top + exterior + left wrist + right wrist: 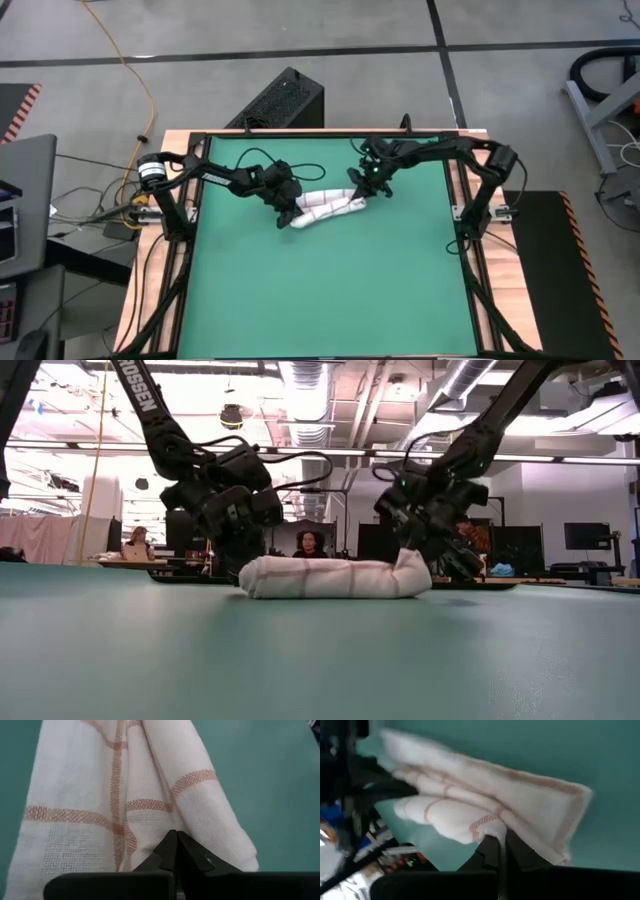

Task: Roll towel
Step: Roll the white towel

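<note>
A: Where was the towel (323,209)?
B: Lay rolled into a long bundle on the green mat (330,290), in the far half of it, about midway between the two arms. Seen from the low camera as a white roll with thin red check lines, flat on the mat, one end lifted a little higher than the other.

A: And the left gripper (284,215)?
B: Was down at the left end of the roll. Fingers pressed fully together in the left wrist view, tips meeting right at the cloth. Touched the towel for sure; could not tell whether any fold was pinched between the tips.

A: The right gripper (366,190)?
B: Stood at the other end of the roll, the raised one. Almost closed, jaws nearly touching, with the red-checked cloth just at the tips in the right wrist view. Looked like a thin pinch of fabric there, but could not tell clearly.

A: Anything else around?
B: A black box (278,100) on the floor behind the table, and a yellow cable (133,70) running across the floor. Two persons (312,544) seated far behind the table, in the room, well apart from the arms.
</note>
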